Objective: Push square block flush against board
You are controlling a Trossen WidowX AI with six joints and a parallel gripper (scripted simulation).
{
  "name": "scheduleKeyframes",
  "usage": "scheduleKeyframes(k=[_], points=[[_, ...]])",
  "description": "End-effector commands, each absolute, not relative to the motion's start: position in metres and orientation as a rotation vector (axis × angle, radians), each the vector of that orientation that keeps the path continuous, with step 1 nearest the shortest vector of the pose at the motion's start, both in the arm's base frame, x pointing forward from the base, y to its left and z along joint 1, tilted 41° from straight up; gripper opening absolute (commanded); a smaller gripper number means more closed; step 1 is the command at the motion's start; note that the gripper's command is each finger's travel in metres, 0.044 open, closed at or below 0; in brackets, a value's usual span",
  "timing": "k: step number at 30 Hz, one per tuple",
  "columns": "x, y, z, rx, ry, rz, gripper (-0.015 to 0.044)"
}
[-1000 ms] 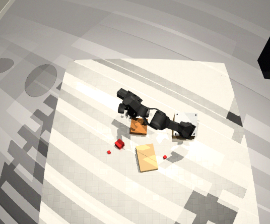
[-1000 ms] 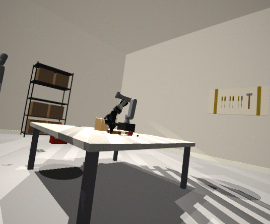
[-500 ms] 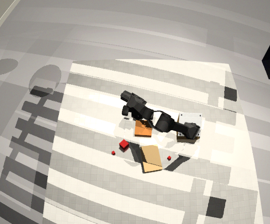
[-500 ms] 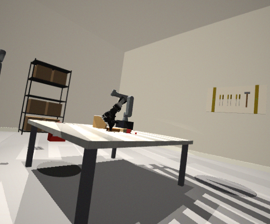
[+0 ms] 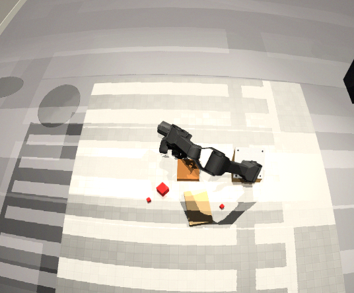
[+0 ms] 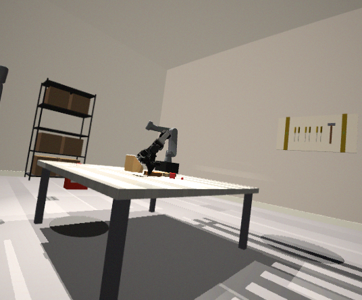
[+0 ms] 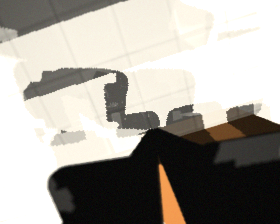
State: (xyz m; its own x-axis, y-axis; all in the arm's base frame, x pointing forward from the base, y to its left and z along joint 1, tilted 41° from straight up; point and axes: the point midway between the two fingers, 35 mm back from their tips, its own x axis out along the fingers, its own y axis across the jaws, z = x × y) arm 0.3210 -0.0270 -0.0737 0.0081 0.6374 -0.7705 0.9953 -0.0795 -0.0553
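The square block (image 5: 188, 173) (image 7: 221, 132) is orange-brown and lies flat on the table, partly under the arm in the top view. The board (image 5: 197, 199) is pale tan and longer, lying below the block in the top view. A strip of table shows between them, and the board is turned slightly relative to the block. My gripper (image 5: 179, 155) (image 6: 150, 172) (image 7: 153, 134) is shut, its tips low at the block's upper edge in the top view. An orange sliver shows beside the dark fingers in the wrist view. Whether the tips touch the block is hidden.
A larger red cube (image 5: 162, 189) (image 6: 172, 176) and a small red cube (image 5: 148, 199) (image 6: 182, 178) lie left of the board in the top view. Another small red cube (image 5: 221, 206) lies right of it. A white-topped box (image 5: 250, 155) stands under the arm's right end.
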Motion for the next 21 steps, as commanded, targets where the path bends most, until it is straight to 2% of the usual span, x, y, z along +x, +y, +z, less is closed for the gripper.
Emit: scheduleKeyframes(k=[1,21], points=[[0.319,-0.019,-0.072,1.766,1.691,-0.89,0.0],[0.319,-0.007,-0.062,1.766,1.692,-0.89,0.0]])
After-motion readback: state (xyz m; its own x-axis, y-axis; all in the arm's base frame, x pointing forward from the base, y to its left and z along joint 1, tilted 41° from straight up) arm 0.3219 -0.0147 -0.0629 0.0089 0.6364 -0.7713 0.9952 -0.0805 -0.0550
